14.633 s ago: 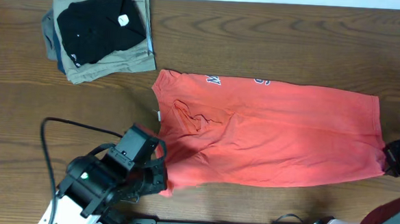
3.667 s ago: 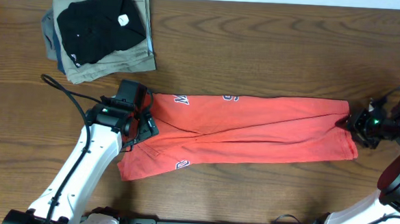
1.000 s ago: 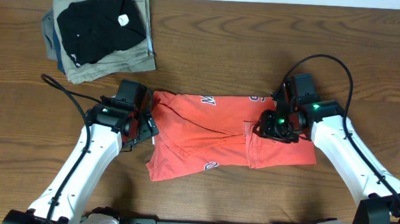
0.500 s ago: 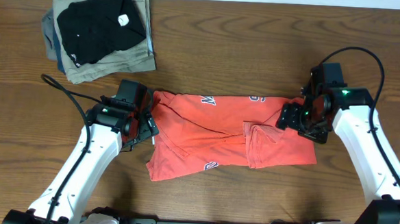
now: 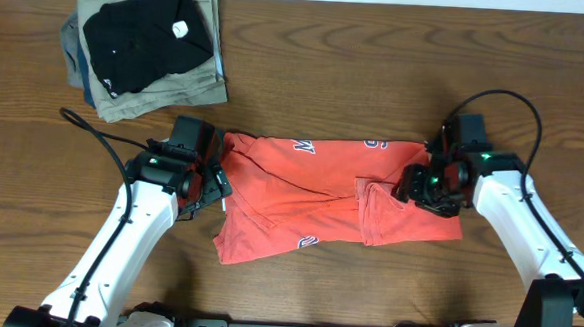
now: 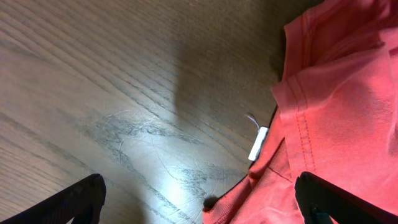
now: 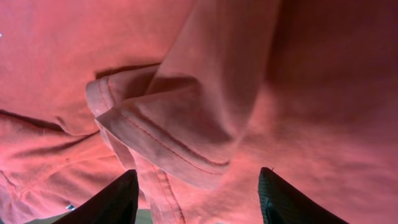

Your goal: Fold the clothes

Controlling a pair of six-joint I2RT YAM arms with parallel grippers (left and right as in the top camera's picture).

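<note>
T-shirt [image 5: 300, 199]: soft, limp, light; I'd pinch its doubled hem [image 7: 161, 149].
My left gripper [image 6: 199, 199]: apart, empty, beside T-shirt.
My right gripper [image 7: 199, 196]: apart, over T-shirt.

T-shirt [image 5: 300, 199] on table [image 5: 377, 68] centre; folded stack [image 5: 143, 46] behind it, leftward

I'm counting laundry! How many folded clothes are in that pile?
3 showing, stacked at the far left of the table: black garment on top, khaki garment beneath, blue garment peeking out at the left edge. More may hide underneath.

Red-orange T-shirt [image 5: 320, 200], crumpled, part-folded
</note>
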